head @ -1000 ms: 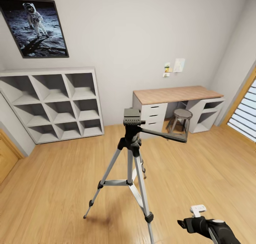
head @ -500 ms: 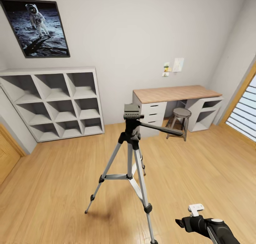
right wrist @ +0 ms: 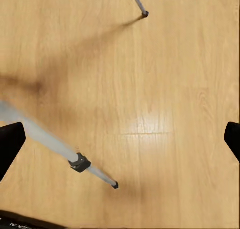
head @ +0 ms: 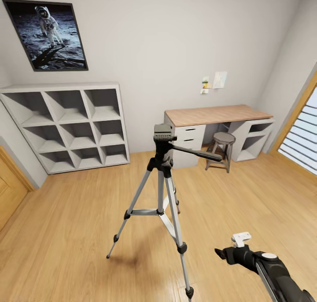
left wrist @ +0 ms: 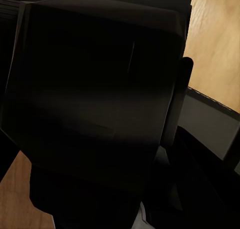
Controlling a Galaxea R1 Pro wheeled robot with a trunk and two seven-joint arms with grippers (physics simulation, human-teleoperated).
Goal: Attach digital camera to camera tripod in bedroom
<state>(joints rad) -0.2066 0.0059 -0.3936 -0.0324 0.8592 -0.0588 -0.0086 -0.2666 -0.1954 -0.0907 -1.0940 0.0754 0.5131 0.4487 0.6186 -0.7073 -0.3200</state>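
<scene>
the camera tripod (head: 164,192) stands alone on wide bare floor (head: 79,231), the right end effector (right wrist: 120,139) is spread apart and empty, the left one's state i cannot tell.

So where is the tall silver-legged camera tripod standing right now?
In the head view, the silver-legged tripod with the black head stands mid-room on the light wood floor, in front of the wood-topped desk and right of the white cube shelf.
</scene>
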